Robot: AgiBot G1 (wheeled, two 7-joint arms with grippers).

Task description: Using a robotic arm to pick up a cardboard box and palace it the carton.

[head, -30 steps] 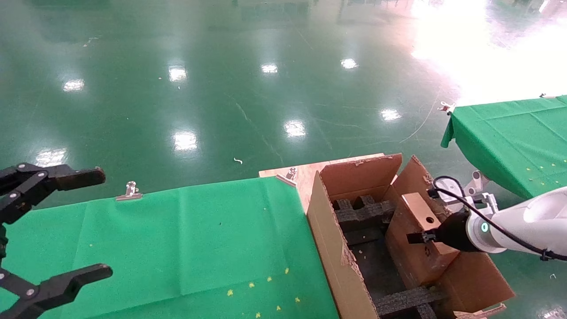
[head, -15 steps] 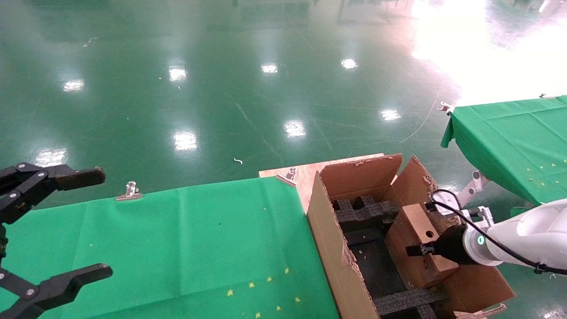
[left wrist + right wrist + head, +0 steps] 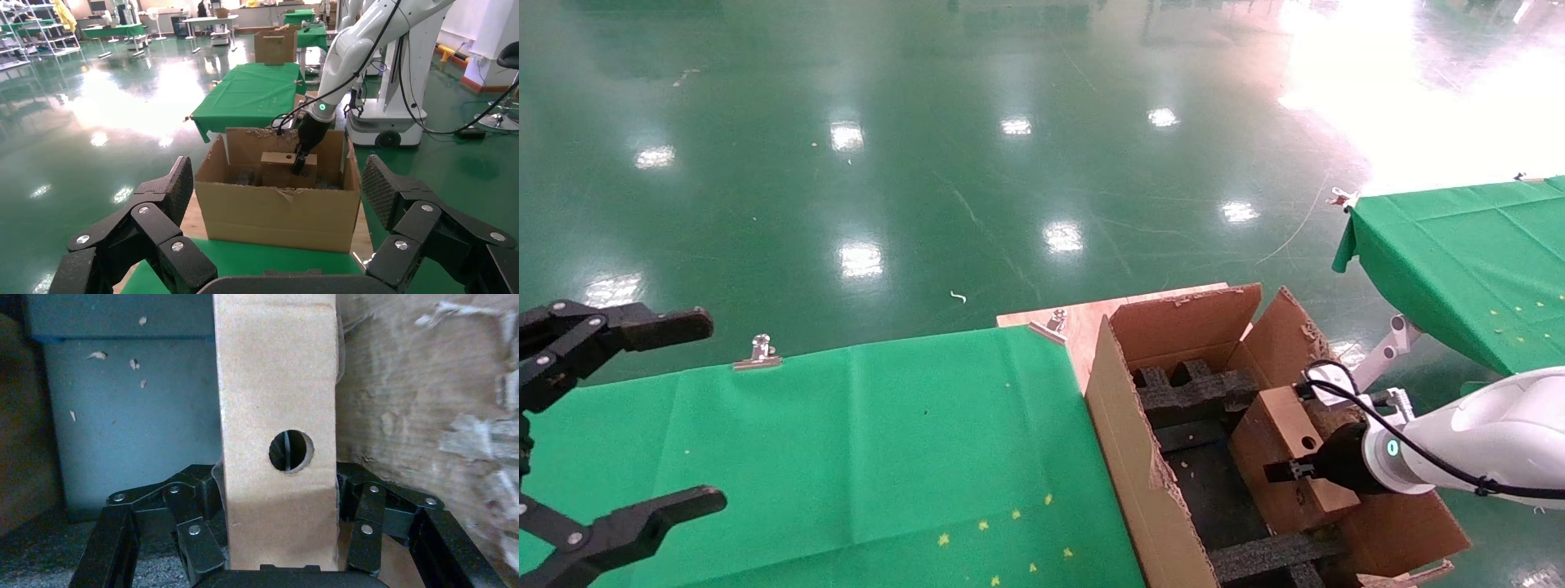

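Observation:
The small brown cardboard box (image 3: 1287, 416), round hole in its upper narrow face, stands on edge inside the carton (image 3: 1128, 441), partly below the rim, by the right wall. My right gripper (image 3: 1295, 472), on the white arm, is shut on it from above. In the right wrist view the fingers (image 3: 196, 505) press both broad sides of the box (image 3: 275, 386). The left wrist view shows the carton (image 3: 275, 211) with the box (image 3: 275, 168) and the right gripper (image 3: 300, 164) in it. My left gripper (image 3: 617, 425) is open and empty at the far left.
Black foam dividers (image 3: 1189, 392) cross the carton's inside. The carton stands on a wooden board (image 3: 1083, 322) beside the green-clothed table (image 3: 846, 457), which has a metal clip (image 3: 758, 353) at its far edge. A second green table (image 3: 1467, 253) stands at the right.
My right gripper has lowered the cardboard box deeper into the carton, along its right wall. The left arm has not moved.

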